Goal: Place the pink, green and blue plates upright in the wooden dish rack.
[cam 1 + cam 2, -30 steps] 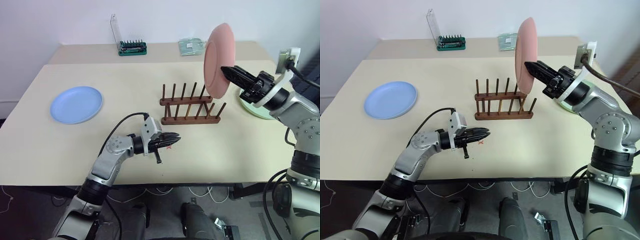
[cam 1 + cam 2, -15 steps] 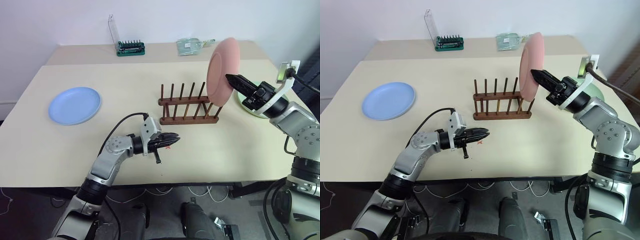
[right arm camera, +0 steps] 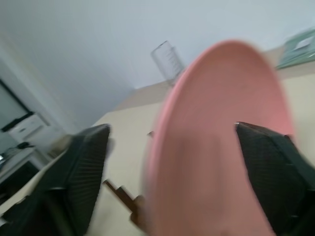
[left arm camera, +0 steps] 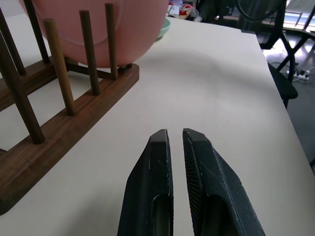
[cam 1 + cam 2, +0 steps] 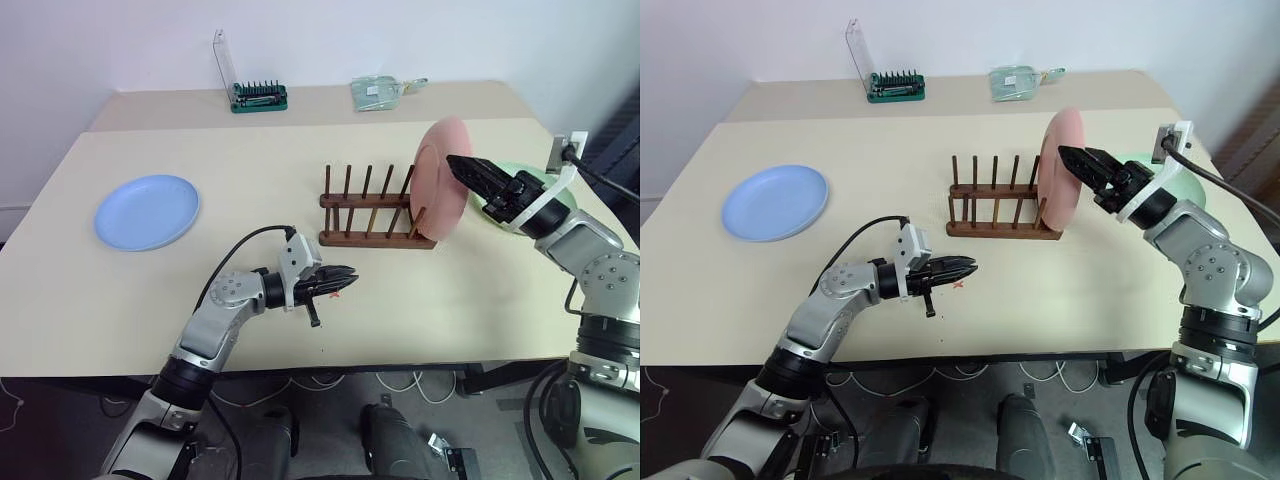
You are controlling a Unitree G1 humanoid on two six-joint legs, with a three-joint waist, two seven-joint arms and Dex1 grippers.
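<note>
The pink plate (image 5: 440,180) stands upright at the right end of the wooden dish rack (image 5: 372,214), its lower edge among the pegs. My right gripper (image 5: 458,163) is open, one finger (image 3: 81,164) on each side of the plate's upper rim. The blue plate (image 5: 147,211) lies flat at the table's left. The green plate (image 5: 1185,186) lies flat at the right, mostly hidden behind my right arm. My left gripper (image 4: 175,140) is shut and empty, held level just above the table in front of the rack.
A green tray of upright bits (image 5: 259,96) with a clear lid and a plastic packet (image 5: 378,92) sit on the far table. A wrist camera with a cable is on my right arm. A small red mark (image 5: 960,284) is by my left gripper.
My right gripper brought the pink plate down from above the rack into its right end and opened its fingers. The left arm stayed put.
</note>
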